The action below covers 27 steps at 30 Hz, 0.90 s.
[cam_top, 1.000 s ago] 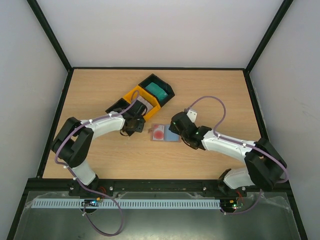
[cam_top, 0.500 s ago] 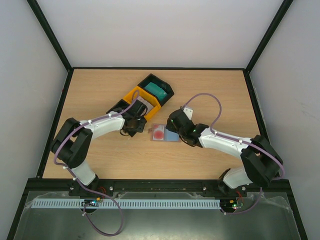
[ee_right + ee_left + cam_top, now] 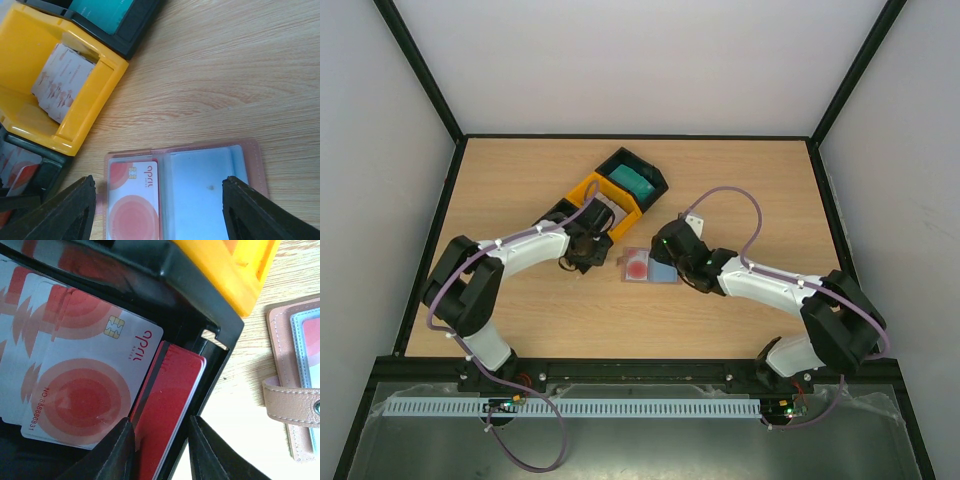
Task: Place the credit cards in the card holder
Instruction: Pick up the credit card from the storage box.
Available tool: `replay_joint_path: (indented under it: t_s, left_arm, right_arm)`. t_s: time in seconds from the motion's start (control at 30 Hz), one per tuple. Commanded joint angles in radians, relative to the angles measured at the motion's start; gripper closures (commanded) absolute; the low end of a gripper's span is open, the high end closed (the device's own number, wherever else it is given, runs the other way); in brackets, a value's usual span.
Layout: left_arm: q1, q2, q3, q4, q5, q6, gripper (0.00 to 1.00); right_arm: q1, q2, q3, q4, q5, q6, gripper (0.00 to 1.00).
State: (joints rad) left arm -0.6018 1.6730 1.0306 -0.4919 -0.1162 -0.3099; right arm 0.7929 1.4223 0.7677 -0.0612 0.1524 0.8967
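Note:
In the left wrist view, a stack of red-and-white credit cards (image 3: 85, 375) lies in a black tray (image 3: 200, 310). One red card (image 3: 170, 405) stands tilted against the tray's wall. My left gripper (image 3: 160, 452) straddles that card and the wall, its jaws narrowed but still apart. The pinkish card holder (image 3: 255, 165) lies open on the table with one red-and-white card (image 3: 135, 200) in its left pocket. Its right pocket is bare blue. Just above the holder (image 3: 665, 272), my right gripper (image 3: 160, 212) hangs open, holding nothing.
A yellow tray (image 3: 95, 105) with pale cards (image 3: 62, 82) sits beside the black tray. Behind it another black tray (image 3: 635, 180) holds teal cards (image 3: 100, 12). The three trays run diagonally at the table's middle back. The holder's strap (image 3: 290, 400) points toward the trays.
The left gripper's jaws have narrowed round the tilted red card. The right arm has shifted slightly left and come to rest above the open holder.

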Motion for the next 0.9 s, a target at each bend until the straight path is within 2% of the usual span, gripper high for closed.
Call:
replay_joint_path:
  t_s: [0.0,0.3,0.87]
  left_arm:
    - [0.002,-0.028,0.02,-0.08,-0.004,0.011,0.69]
    - [0.002,-0.039,0.014,-0.074,0.065,0.017,0.67]
    - [0.012,-0.05,0.033,-0.078,0.079,0.04,0.75]
  right_arm:
    - [-0.004,0.021,0.006,0.034,-0.011,-0.017,0.32]
    - [-0.004,0.04,-0.005,0.049,-0.034,-0.021,0.32]
    - [-0.004,0.066,-0.009,0.064,-0.048,-0.004,0.32]
